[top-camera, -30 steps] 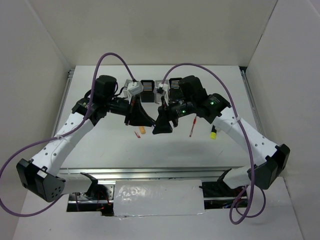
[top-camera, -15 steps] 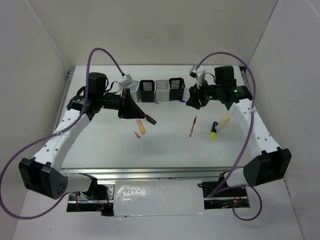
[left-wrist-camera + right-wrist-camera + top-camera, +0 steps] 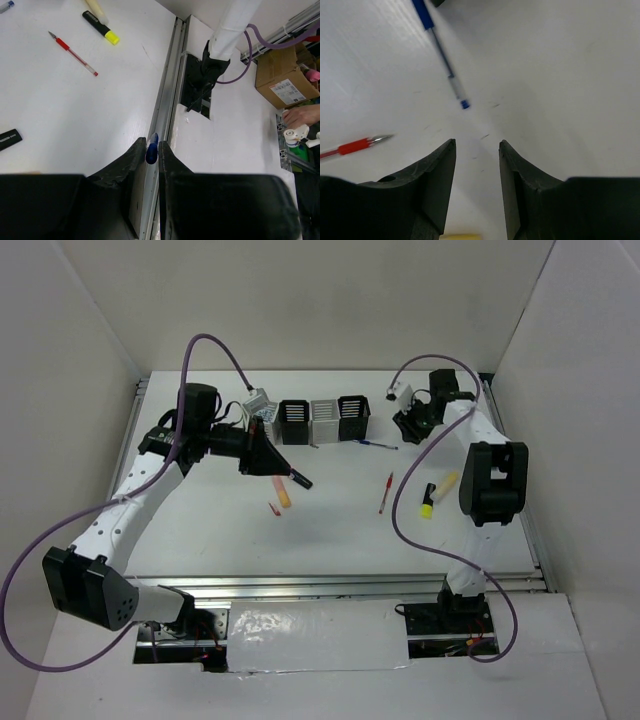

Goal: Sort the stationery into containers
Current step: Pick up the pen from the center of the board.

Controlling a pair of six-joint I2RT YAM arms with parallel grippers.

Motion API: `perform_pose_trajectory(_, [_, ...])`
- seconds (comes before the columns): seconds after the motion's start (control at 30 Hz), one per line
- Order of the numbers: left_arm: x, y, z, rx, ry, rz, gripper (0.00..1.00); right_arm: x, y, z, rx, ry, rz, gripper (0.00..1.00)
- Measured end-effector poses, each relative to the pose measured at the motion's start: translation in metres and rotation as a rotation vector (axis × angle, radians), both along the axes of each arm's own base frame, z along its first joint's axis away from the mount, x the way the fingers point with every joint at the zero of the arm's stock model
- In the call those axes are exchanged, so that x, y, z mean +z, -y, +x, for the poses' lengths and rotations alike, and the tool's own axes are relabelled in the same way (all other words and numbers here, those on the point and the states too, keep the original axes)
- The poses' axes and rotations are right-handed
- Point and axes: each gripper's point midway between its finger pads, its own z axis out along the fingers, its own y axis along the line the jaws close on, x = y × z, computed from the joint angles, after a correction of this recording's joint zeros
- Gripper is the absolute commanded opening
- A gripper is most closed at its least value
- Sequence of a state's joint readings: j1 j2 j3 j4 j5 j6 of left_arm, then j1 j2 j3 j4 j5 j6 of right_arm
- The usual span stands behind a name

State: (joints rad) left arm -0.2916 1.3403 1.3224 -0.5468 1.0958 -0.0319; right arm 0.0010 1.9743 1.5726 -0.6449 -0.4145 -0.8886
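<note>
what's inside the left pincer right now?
A small blue piece is pinched in the left pincer, and only its rounded blue tip shows. The rest is covered by the pincer itself, so what it is can't be told.
</note>
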Motion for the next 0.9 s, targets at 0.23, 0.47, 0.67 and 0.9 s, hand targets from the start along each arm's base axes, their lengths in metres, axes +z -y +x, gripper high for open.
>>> perform_pose_trajectory(0.23, [-0.002,0.000,0.002,0.010,0.002,0.009,0.00,-0.004,0.001,0.031,0.057,0.077,-0.049,0.47])
perform_pose_trajectory(0.47, [-0.004,0.000,0.004,0.015,-0.002,0.015,0.00,-0.034,-0.009,0.030,0.116,0.033,-0.060,0.47])
perform_pose_trajectory(0.67, [-0.009,0.001,0.007,0.018,-0.019,0.021,0.00,-0.037,-0.018,0.036,0.149,0.037,-0.064,0.48])
perform_pose_trajectory(0.9, [-0.011,0.003,0.007,0.011,-0.026,0.023,0.00,-0.029,-0.029,0.045,0.190,0.064,-0.057,0.47])
